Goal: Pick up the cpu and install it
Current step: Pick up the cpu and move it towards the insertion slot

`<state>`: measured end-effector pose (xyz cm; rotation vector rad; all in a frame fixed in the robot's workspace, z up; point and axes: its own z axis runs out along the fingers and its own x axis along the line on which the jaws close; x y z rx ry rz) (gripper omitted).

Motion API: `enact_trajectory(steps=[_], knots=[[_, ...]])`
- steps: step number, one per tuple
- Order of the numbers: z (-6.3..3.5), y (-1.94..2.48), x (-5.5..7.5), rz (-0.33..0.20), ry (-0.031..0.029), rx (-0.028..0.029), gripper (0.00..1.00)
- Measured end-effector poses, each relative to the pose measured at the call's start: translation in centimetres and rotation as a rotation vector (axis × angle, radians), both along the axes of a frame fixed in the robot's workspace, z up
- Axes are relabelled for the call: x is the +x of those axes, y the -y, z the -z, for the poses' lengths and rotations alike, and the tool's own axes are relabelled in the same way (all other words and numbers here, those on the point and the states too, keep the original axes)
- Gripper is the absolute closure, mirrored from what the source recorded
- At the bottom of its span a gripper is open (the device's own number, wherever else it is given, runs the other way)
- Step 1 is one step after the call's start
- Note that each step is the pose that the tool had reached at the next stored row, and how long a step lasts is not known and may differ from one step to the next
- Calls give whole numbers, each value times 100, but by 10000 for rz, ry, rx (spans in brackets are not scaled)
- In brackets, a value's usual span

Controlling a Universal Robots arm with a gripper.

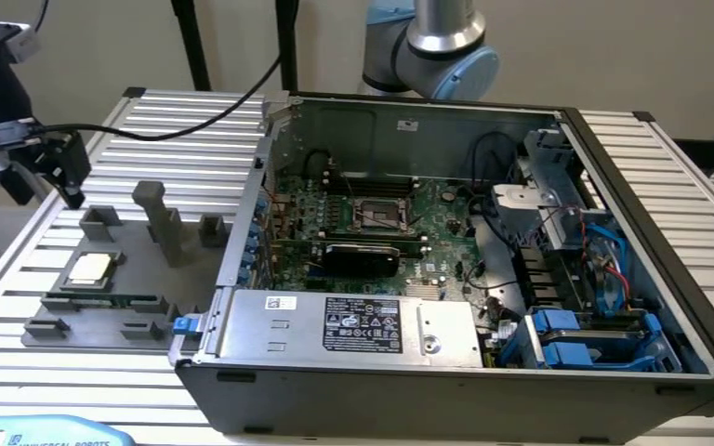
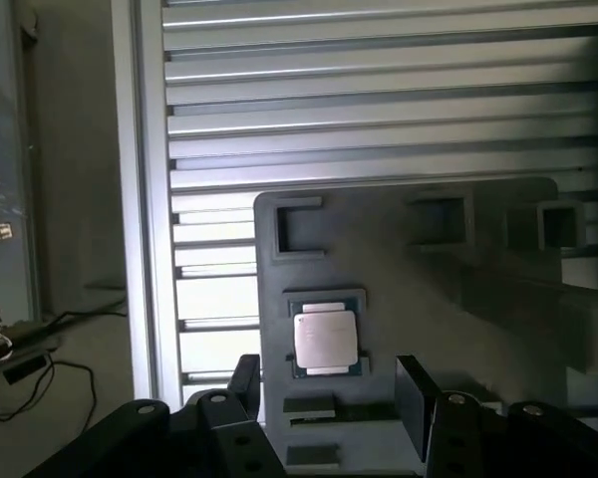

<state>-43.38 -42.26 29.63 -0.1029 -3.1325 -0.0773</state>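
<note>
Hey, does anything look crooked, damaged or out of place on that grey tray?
Nothing stands out. The cpu lies flat and square in its pocket on the grey tray, edges lined up with the pocket walls. The gripper is open and clear of it.

Framed between the jaws: the small flat square cpu (image 2: 326,339), with a smooth silvery-grey metal top and a satin sheen. Around it: the grey moulded plastic tray (image 2: 399,269), matt. Beyond the jaws: the ribbed silver metal table (image 2: 379,100), bright, apparently aluminium. The gripper (image 2: 329,383) has black, matt fingers (image 2: 413,393).
</note>
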Motion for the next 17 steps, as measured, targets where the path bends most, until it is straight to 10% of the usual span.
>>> enact_trajectory(steps=[17], knots=[[259,29,1,-154,6,-183,35]])
